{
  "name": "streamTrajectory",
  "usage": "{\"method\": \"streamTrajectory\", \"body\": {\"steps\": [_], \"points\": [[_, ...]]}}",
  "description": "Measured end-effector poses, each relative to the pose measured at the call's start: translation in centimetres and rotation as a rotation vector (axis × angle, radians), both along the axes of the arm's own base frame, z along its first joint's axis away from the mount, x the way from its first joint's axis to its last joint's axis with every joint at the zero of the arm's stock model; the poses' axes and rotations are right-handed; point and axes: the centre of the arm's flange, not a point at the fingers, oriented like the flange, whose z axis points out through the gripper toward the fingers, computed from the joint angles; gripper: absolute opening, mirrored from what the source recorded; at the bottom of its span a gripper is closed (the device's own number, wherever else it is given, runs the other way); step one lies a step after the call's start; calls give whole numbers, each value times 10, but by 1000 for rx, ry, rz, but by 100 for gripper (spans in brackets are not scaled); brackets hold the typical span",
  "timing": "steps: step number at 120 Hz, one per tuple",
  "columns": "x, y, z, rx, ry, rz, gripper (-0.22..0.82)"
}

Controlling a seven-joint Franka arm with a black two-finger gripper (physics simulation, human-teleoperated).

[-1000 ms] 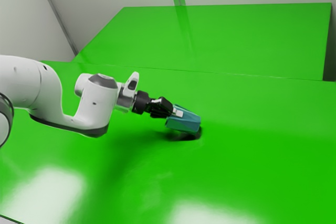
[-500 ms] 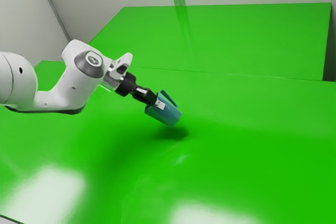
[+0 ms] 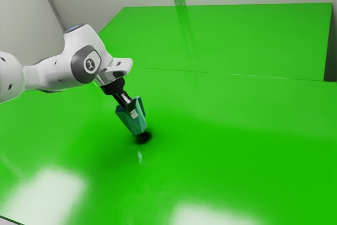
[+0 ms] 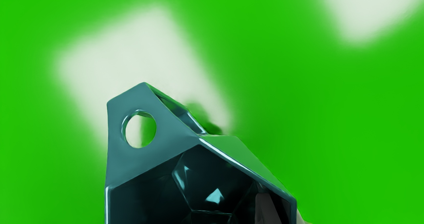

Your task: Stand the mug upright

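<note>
Mug (image 3: 130, 123), blue-green with flat sides, is in the black gripper (image 3: 132, 112), and it tips to one side over the green table (image 3: 242, 146). The gripper pinches the mug's wall: one finger (image 4: 266, 209) goes inside the cup and the other is on the outside. The open top is up by the gripper. The bottom is at the far end, pointing down and a bit to the exterior view's right. A dark shadow (image 3: 142, 138) is just under it, but I can't tell if the bottom touches the table. The handle (image 4: 169, 131) has a round hole and sticks out from the side. The next move likely needs the hand to tip more, so the bottom swings right under the top. If it lets go while tipped, the mug could fall over.
</note>
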Motion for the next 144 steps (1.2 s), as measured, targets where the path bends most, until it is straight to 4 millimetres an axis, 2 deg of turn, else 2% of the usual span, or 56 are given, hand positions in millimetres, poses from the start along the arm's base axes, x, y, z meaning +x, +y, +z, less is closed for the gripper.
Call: {"method": "streamTrajectory", "body": {"steps": [19, 34, 63, 72, 144], "points": [[-15, 1, 7, 66, 18, 34, -18], [-28, -18, 10, 104, 27, 37, -18], [-47, -34, 7, 152, 38, 95, -18], [-53, -36, -1, 170, 39, 115, -18], [-48, -42, -28, 197, -47, 268, -18]]}}
